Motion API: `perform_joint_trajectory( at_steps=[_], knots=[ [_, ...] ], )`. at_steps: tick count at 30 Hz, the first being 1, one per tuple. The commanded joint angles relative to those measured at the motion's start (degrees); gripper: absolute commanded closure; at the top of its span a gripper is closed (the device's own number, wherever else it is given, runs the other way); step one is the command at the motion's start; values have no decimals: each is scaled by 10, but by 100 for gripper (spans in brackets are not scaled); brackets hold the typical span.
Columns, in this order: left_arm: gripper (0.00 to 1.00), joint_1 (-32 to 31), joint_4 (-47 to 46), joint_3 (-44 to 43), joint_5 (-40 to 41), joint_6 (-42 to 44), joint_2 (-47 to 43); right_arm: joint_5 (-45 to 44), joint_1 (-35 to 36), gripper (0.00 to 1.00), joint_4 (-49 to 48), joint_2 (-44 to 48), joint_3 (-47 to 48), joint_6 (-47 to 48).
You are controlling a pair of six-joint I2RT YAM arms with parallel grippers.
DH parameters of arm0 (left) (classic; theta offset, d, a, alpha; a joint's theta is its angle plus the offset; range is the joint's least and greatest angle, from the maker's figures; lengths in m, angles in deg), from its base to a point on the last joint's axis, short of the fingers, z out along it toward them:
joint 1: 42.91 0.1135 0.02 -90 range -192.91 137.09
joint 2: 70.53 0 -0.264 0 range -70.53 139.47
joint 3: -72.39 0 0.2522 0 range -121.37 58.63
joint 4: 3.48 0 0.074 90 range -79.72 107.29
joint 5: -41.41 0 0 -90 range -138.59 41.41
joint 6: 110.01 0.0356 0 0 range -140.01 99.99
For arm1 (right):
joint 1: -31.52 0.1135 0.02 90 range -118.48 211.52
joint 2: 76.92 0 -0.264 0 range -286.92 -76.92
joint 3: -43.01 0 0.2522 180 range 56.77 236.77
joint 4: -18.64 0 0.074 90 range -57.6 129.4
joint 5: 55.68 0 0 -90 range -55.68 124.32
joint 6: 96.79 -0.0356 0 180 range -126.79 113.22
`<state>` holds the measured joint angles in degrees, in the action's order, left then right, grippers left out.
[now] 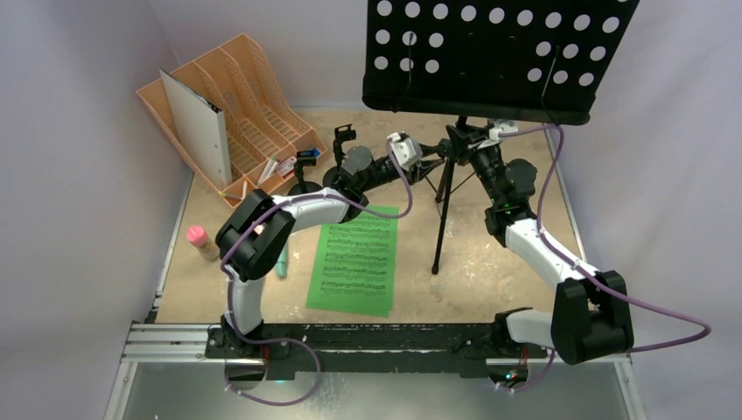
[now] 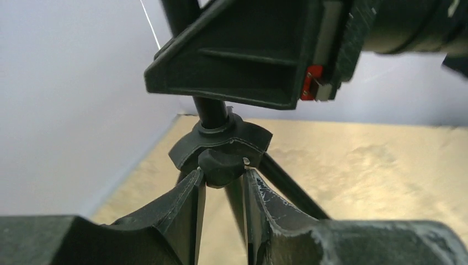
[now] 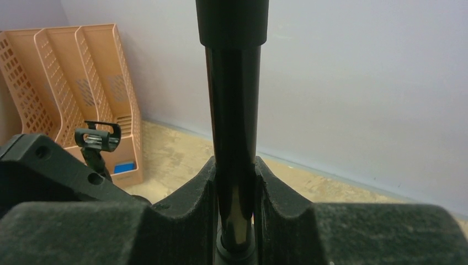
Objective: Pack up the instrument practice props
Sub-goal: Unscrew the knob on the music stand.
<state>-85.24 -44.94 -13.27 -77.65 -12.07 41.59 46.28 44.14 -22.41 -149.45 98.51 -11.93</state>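
Right gripper (image 3: 234, 190) is clamped on the tripod shaft (image 3: 233, 110); left gripper (image 2: 222, 185) pinches the collar knob (image 2: 219, 163). I judge the stand stiff, glossy and top-heavy, so I'd hold below the desk.

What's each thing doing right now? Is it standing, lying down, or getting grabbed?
Music stand, standing upright, legs spread.
Left gripper, shut on the stand's knob.
Right gripper, shut on the stand's pole.
Green sheet, lying flat on the table.
Pink microphone, standing upright.
Clip poles, standing upright.
Binder, standing in the rack.
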Motion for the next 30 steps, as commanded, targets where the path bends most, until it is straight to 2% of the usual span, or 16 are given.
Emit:
perform_joint_trajectory(
  at_steps=[1, 4, 6, 7, 8, 10, 14, 16, 20, 24, 30],
  knots=[
    [100, -9, -64, -9, 17, -292, -44, -6, 2, 100, -31, 5, -2, -9],
    [100, -10, -76, -10, 33, -386, -34, -13, 2, 100, -32, 6, -5, -6],
    [100, -10, -97, 1, 38, -407, -31, -16, 2, 100, -32, 6, -6, -3],
    [98, -10, -107, 12, 45, -392, -33, -16, 2, 100, -32, 7, -7, -2],
    [87, -10, -111, 23, 51, -375, -36, -16, 2, 100, -32, 7, -7, -2],
    [75, -9, -107, 39, 66, -328, -47, -14, 2, 100, -34, 8, -9, -1],
    [62, -10, -77, 42, 82, -272, -67, -12, 2, 100, -35, 10, -10, -1],
    [59, -9, -75, 41, 75, -250, -70, -13, 3, 100, -35, 11, -10, 0],
    [55, -10, -68, 51, 26, -120, -68, -13, 2, 100, -35, 10, -11, 2],
    [47, -9, -88, 76, -11, 21, -65, -11, 2, 100, -36, 10, -11, 1],
    [47, -9, -22, 69, -30, 224, -64, -7, 3, 100, -36, 10, -10, 3]
  ],
)
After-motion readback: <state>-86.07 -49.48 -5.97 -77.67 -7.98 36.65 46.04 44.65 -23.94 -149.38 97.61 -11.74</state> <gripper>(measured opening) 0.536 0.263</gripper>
